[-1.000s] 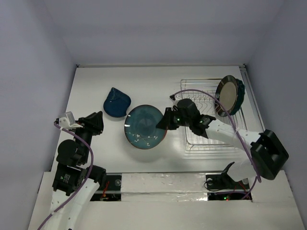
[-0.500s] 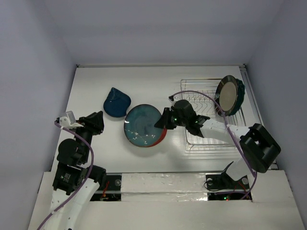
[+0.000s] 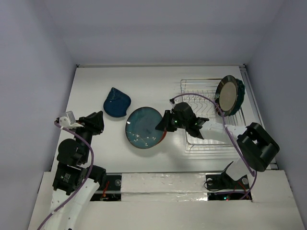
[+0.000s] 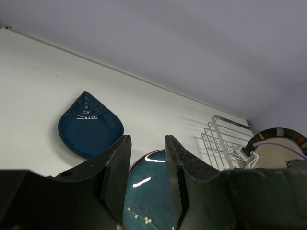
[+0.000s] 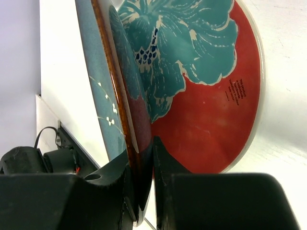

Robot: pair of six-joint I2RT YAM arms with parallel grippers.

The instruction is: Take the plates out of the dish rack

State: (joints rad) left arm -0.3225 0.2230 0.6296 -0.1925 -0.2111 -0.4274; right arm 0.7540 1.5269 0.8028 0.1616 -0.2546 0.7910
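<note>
My right pincer gripped plate by rim: glazed ceramic, stiff, slick, breakable. My left pincer stood narrow, empty.

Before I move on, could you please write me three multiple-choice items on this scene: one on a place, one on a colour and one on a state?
1. Where is the shell-shaped blue dish?
A) on the table, beside the round teal plate
B) stacked on that plate
C) hanging off the table's edge

2. What colour is the centre of the upright plate in the dish rack?
A) pink
B) beige
C) bright yellow

3. How is the right claw?
A) open and empty
B) shut on the shell dish
C) shut on the round teal plate's rim

Answers:
1 A, since the top view shows it lying flat next to the plate.
2 B, since its face is beige inside a dark rim.
3 C, since the right wrist view shows the rim pinched in it.
</note>
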